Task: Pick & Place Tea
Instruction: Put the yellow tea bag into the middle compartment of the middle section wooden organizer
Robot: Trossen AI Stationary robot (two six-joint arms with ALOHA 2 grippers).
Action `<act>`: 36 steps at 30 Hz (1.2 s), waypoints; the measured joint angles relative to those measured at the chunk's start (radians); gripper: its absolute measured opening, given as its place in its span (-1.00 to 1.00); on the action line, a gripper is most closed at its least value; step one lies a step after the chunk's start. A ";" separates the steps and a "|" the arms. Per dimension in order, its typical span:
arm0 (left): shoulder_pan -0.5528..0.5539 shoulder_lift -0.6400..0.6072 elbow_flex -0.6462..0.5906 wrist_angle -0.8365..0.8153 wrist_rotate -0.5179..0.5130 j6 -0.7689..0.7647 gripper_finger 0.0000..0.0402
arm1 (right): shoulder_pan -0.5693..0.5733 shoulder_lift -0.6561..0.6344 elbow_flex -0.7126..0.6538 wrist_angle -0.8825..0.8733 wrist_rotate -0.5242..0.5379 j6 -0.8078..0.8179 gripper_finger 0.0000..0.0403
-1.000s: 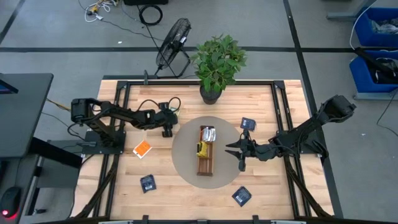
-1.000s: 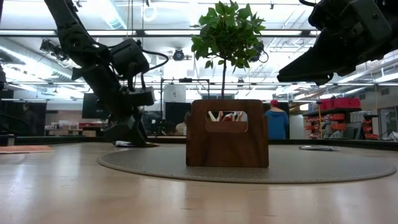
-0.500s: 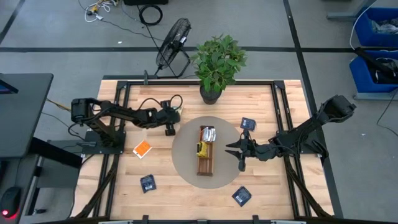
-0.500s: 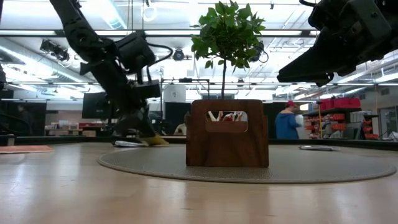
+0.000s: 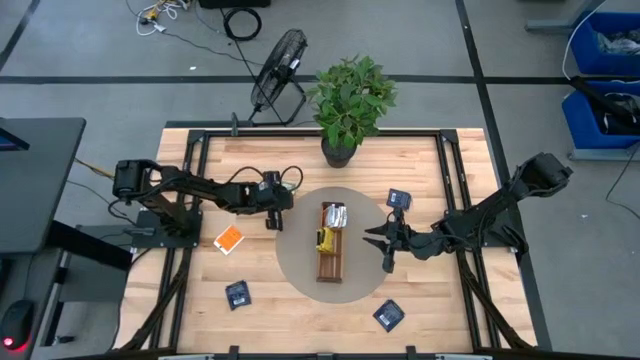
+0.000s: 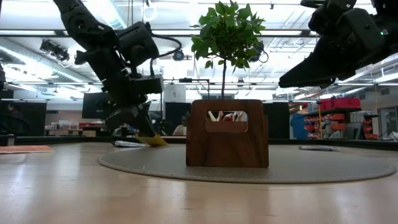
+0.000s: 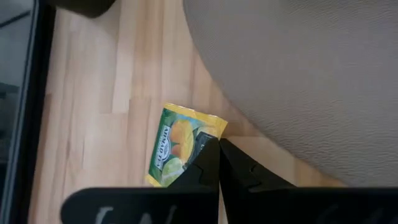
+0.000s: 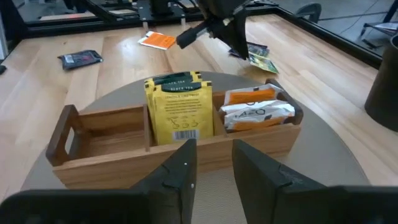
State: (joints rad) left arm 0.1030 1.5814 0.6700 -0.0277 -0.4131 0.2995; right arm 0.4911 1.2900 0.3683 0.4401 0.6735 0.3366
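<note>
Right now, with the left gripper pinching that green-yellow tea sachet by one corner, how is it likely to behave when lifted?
The green-yellow tea sachet looks thin and flat, so probably light and floppy. Pinched at one corner by the left gripper, it may droop or swing. Its glossy wrapper could slip.

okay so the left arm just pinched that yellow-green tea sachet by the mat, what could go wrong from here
1. The left gripper is shut on only one corner of the yellow-green sachet, so it may slip out or swing as it is lifted.
2. The sachet lies close to the edge of the round mat; dragging instead of lifting might snag it there.
3. The wooden tray already holds upright sachets in two compartments, and the right gripper hovers beside it, so the drop-off could be crowded.
</note>
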 joint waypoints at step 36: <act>-0.380 -0.067 0.203 0.151 -0.348 0.589 -1.00 | 0.082 0.000 -0.099 0.089 0.070 0.067 -0.45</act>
State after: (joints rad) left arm -0.2770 1.5143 0.8732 0.1234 -0.7615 0.8889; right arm 0.5735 1.2900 0.2693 0.5288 0.7437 0.4034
